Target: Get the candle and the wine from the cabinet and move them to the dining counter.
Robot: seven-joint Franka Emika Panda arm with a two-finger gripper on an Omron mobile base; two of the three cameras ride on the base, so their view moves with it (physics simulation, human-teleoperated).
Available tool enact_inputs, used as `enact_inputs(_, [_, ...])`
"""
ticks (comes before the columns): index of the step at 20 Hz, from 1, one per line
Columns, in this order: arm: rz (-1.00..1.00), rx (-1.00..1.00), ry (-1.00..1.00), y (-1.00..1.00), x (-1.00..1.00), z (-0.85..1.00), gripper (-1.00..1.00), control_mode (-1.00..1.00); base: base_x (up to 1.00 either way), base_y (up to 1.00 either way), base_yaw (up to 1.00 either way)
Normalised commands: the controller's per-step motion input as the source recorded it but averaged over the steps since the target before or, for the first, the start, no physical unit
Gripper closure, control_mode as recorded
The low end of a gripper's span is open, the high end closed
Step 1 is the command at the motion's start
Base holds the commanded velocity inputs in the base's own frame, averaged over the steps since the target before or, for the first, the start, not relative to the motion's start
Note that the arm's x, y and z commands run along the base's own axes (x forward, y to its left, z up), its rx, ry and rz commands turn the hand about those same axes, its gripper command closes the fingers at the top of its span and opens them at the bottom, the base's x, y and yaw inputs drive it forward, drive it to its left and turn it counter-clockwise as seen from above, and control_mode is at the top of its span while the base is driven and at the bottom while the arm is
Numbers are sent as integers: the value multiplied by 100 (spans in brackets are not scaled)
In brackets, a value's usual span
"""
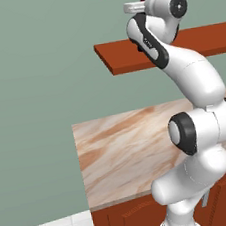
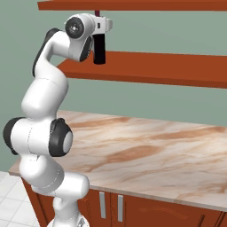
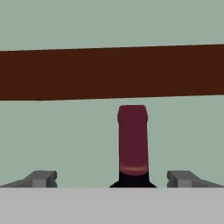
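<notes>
The two dark fingertips [image 3: 41,178] stand wide apart, the gripper [image 3: 112,179] open and holding nothing. Between the jaws, slightly nearer the right-hand tip in the hand view, rises the maroon-capped neck of the wine [image 3: 132,140]; whether either finger touches the glass is hard to judge. The bottle stands on the lower plank of the cabinet [image 2: 146,71], beyond it the upper plank and grey-green wall. Below lies a marbled counter [image 2: 150,150].
</notes>
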Motion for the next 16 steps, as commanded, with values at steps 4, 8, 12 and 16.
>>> enact_inputs(4, [0,0,0,-2,10,0,-100,-100,0,0,0])
enact_inputs(8, [0,0,0,-1,0,0,-100,-100,0,0,0])
enact_inputs(12, [0,0,0,0,0,0,-100,-100,0,0,0])
enact_inputs(16, [0,0,0,0,0,0,-100,-100,0,0,0])
